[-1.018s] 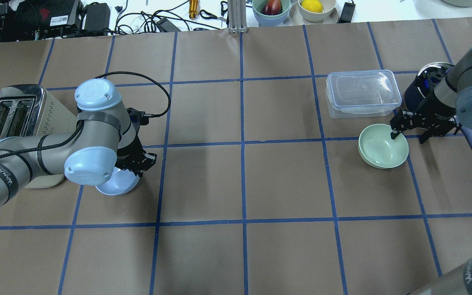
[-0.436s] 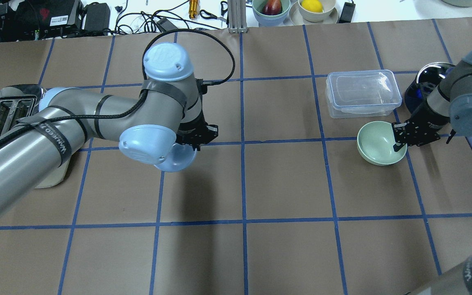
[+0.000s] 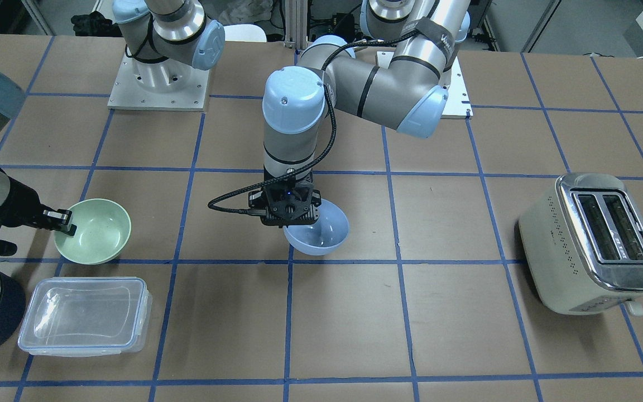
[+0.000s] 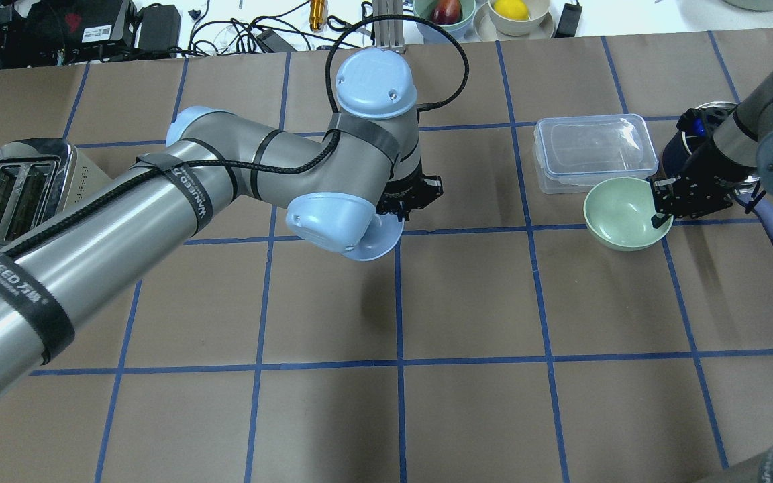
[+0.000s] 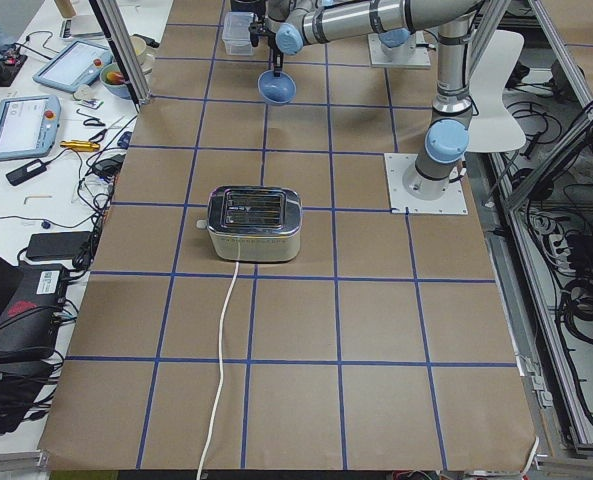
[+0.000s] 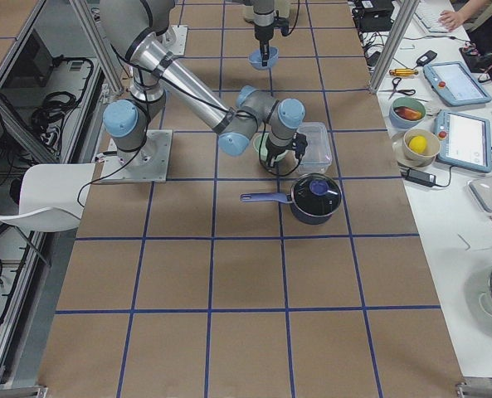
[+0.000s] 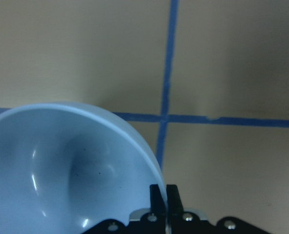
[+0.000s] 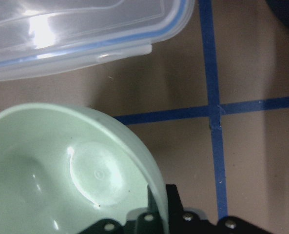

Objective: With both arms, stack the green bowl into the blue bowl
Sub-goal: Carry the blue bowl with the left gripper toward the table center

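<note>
While my left gripper [image 7: 165, 195] pinches the rim of the blue bowl [image 3: 321, 234], tilted and well apart from the clear container [image 3: 84, 315], I note my right gripper [image 8: 159, 200] clamped on the rim of the green bowl [image 3: 98, 231], just beside that container.

Mint-green bowl [image 4: 618, 215] — pale-blue bowl [image 3: 327, 231]

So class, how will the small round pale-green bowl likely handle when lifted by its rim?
Probably stiff: the pale-green bowl shows no bending where the right gripper pinches its rim. Likely to hang tilted, being held off-centre. Its smooth, glossy wall might slip in the grip.
</note>
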